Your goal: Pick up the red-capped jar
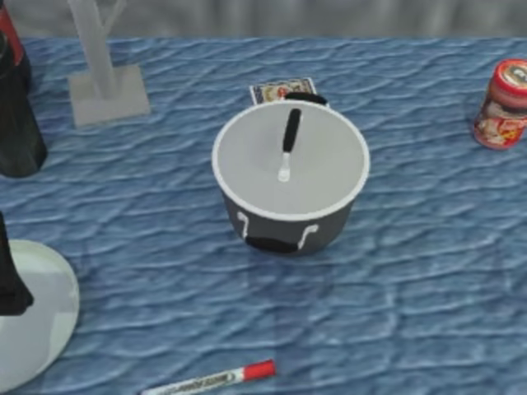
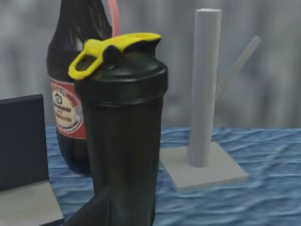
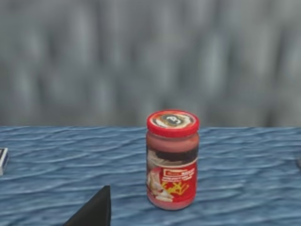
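Note:
The red-capped jar [image 1: 502,103] stands upright near the table's far right edge; it is small, with a red lid and a red, white and yellow label. In the right wrist view the jar [image 3: 172,160] sits a little ahead, untouched. Only one dark fingertip [image 3: 96,209] of my right gripper shows, with bare cloth beside it, so the gripper is open and holds nothing. Neither arm appears in the top view. In the left wrist view my left gripper shows one dark fingertip [image 2: 94,209], standing the same way, in front of a black shaker.
A grey lidded pot [image 1: 290,177] fills the middle, a card box [image 1: 284,89] behind it. A red-capped white marker [image 1: 216,378] lies at the front. At the left are a dark red-labelled bottle [image 2: 70,94], a yellow-lidded black shaker [image 2: 123,132], a grey post stand [image 1: 107,90] and a white plate [image 1: 41,329].

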Robot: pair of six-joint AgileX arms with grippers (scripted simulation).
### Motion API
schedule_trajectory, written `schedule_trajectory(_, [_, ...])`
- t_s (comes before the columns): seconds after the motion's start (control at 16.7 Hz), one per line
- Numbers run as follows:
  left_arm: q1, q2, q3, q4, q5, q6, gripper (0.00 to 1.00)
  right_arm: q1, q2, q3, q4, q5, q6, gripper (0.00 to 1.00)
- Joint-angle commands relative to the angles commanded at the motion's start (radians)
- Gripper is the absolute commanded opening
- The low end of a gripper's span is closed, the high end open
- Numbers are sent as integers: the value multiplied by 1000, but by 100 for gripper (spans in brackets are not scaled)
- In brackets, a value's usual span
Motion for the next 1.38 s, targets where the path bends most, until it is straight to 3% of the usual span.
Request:
schedule_trajectory(0.3, [0,0,0,0,0,0,100,-10,35,48,-24,3,3,100])
schedule_trajectory(0.6, [0,0,0,0,0,0,100,-46,242,294,-164,4,8,100])
schedule_trajectory(0.9, [0,0,0,0,0,0,100,-79,605,690,-400,-10,-11,100])
schedule_trajectory(1.38, [0,0,0,0,0,0,100,-90,1391,1498,-867,-53,-129,100])
